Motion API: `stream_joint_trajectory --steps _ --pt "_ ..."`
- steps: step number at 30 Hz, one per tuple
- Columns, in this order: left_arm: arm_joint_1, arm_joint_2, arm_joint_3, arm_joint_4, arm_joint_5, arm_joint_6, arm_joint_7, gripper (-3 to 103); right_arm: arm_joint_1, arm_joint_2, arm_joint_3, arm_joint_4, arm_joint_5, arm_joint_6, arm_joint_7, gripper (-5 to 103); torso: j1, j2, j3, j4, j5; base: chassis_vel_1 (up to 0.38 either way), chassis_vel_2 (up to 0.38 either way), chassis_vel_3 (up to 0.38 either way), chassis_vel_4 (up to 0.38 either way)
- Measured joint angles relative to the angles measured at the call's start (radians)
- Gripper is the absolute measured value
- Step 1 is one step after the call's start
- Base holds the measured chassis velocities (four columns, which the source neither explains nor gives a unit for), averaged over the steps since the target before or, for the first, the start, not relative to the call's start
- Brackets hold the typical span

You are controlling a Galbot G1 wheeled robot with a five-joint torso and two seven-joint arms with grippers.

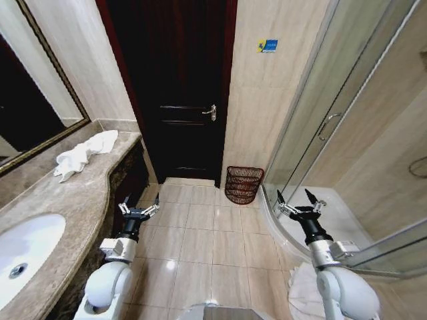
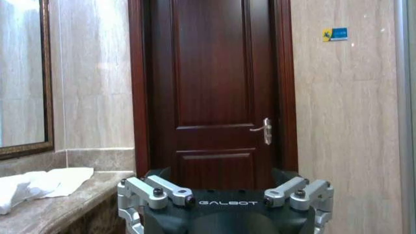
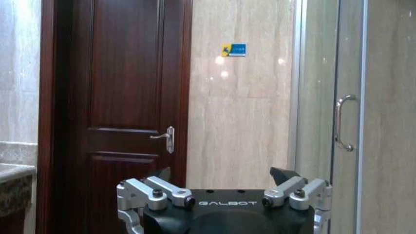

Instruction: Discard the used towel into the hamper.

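A crumpled white towel (image 1: 83, 154) lies on the beige marble counter (image 1: 73, 200); the dark reddish-brown wire hamper (image 1: 243, 185) stands on tiled floor by the wooden door (image 1: 177, 87). The left gripper (image 1: 139, 208) and right gripper (image 1: 297, 203) are both spread wide, holding nothing.

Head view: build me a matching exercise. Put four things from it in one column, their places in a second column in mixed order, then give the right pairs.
Things:
1. towel
2. hamper
3. left end effector
4. right end effector

Places:
A. on the floor by the wall, between door and shower glass
B. open, above the tiles beside the counter front
C. crumpled on the stone counter, under the mirror
D. open, near the curved shower base

Pairs: 1-C, 2-A, 3-B, 4-D
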Motion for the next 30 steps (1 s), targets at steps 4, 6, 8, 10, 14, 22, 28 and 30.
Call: stream_joint_trajectory --steps 4,6,8,10,14,22,28,30 --pt "0.000 0.000 0.000 0.001 -0.001 0.000 0.000 100 0.004 0.000 -0.002 -0.003 0.000 0.000 0.000 100 0.000 0.000 0.000 0.0000 0.0000 -0.010 0.008 0.013 -0.012" --pt "0.002 0.001 -0.002 0.005 -0.001 -0.002 0.002 100 0.005 0.000 -0.003 -0.004 0.000 0.000 0.000 100 0.000 0.000 0.000 0.0000 0.0000 -0.017 0.022 0.026 -0.019" --pt "0.003 0.001 -0.002 0.006 -0.001 -0.002 0.002 100 0.006 -0.001 -0.003 -0.004 0.000 0.000 0.000 100 0.000 0.000 0.000 0.0000 0.0000 0.000 0.000 0.000 0.000" --pt "0.003 0.001 -0.003 0.006 -0.001 -0.003 0.002 100 0.006 -0.001 -0.003 -0.005 0.000 0.000 0.000 100 0.000 0.000 0.000 0.0000 0.0000 0.000 0.000 0.000 0.000" --pt "0.003 0.001 -0.003 0.009 0.001 -0.008 0.002 100 0.006 -0.001 -0.002 -0.005 0.000 0.000 0.000 100 0.000 0.000 0.000 0.0000 0.0000 0.000 0.000 0.000 0.000" --pt "0.003 0.001 -0.002 0.015 0.004 -0.016 0.003 100 -0.002 0.001 0.003 -0.002 0.000 0.004 0.000 100 0.000 0.000 0.000 0.0000 0.0000 -0.009 0.027 0.034 -0.011" --pt "0.001 0.008 -0.005 0.019 0.005 -0.020 0.006 100 -0.002 0.005 0.002 -0.002 -0.001 0.008 0.000 100 0.000 0.000 0.000 0.0000 0.0000 -0.009 0.037 0.028 -0.010" --pt "-0.004 0.010 -0.006 0.023 0.005 -0.021 0.007 100 0.001 0.008 0.000 -0.002 -0.001 0.008 0.000 100 0.000 0.000 0.000 0.0000 0.0000 0.000 0.000 0.000 0.000"
